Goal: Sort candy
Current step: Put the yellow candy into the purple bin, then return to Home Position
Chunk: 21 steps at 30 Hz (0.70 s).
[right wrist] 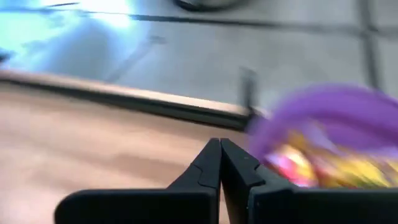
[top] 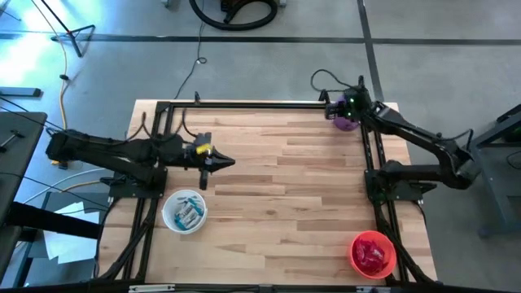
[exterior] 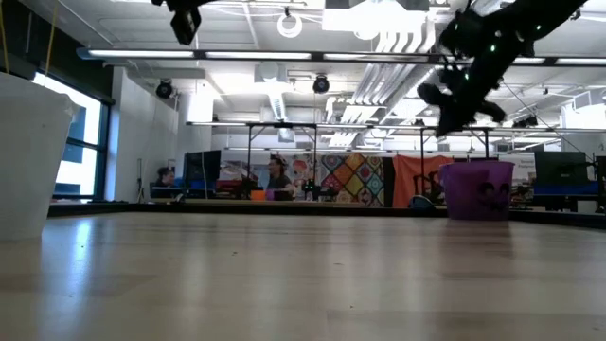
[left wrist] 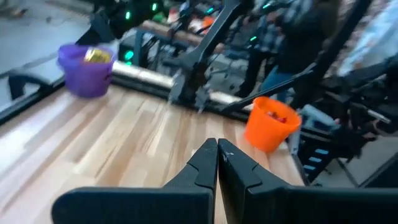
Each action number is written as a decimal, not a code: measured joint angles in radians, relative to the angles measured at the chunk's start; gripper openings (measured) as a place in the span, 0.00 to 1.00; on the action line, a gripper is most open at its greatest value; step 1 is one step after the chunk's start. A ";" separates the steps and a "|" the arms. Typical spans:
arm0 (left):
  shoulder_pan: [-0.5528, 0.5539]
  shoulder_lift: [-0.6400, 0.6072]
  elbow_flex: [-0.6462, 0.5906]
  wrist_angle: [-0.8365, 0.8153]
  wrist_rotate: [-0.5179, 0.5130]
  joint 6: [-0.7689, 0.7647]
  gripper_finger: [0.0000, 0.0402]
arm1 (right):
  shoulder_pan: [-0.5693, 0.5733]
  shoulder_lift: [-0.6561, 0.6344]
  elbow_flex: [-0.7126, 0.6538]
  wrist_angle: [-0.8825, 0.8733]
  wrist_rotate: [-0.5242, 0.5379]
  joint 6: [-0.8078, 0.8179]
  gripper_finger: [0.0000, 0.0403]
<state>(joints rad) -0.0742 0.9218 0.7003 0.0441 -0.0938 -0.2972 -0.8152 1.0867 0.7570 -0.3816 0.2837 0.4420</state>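
So all the candy I can see is already sitting in bowls, nothing loose on the desk (top: 277,187) as far as these views show. The right pincer (right wrist: 220,163) is clenched with nothing between its tips, and it hangs just beside the purple bowl (top: 345,122), a bit above the rim going by the low view. Right past its tips you can see yellow candy (right wrist: 323,165) piled in that bowl, too smeared to count. The left pincer (left wrist: 217,163) is also clenched on nothing, hovering over bare wood, with the clear white bowl (top: 185,212) near it and slightly back toward its own arm; that one has the light blue candy (top: 189,213) in it. The red bowl (top: 374,253) sits well apart from both pincers at the front corner of the desk on the right arm's side, with red candy (top: 372,255) inside.

Handling-wise, my guess: these things are feather-light, flat and shiny-wrapped, so they'll slide or skitter if you nudge them instead of pinching them. The wrapper is crinkly and soft, the middle probably firmer. I'd come straight down and close across the narrow width of the body rather than grabbing a loose wrapper edge, which would likely slip out. Not fragile, so no worry about squeezing. In a pile the risk is grabbing two at once.
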 joint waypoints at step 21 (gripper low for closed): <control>0.483 -0.328 -0.440 0.318 0.534 0.020 0.00 | 0.513 -0.067 -0.287 0.784 -0.427 -0.365 0.00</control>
<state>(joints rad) 0.4086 0.5937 0.2601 0.3626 0.4402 -0.2770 -0.3017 1.0199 0.4696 0.4028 -0.1431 0.0773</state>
